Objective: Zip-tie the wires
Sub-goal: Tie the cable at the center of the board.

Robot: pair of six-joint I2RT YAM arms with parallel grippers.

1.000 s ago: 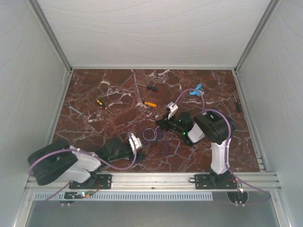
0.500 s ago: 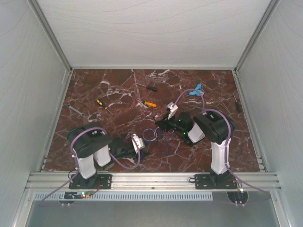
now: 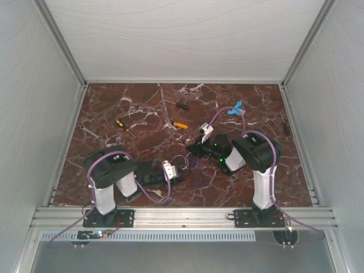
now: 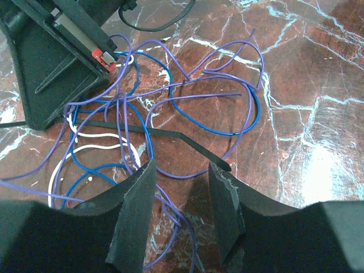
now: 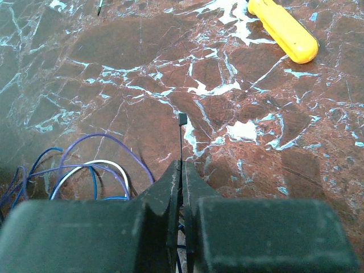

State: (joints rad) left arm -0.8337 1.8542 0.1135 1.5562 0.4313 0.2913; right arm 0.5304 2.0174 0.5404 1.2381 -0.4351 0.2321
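Bottom centre, the black right gripper (image 5: 182,170) pinches a thin black zip tie (image 5: 181,131); looped thin blue-purple wires (image 5: 108,137) lie lower left; a yellow plastic screwdriver handle (image 5: 282,29) lies upper right.

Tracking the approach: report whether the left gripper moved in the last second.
Yes. The left gripper shifted slightly right, toward the wires, judged against the orange screwdriver.

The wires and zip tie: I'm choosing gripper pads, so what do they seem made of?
The wires: glossy blue, purple and white plastic insulation, likely; they curl freely and shine. The zip tie: matte black, probably nylon; a thin flat strip holding a kink.
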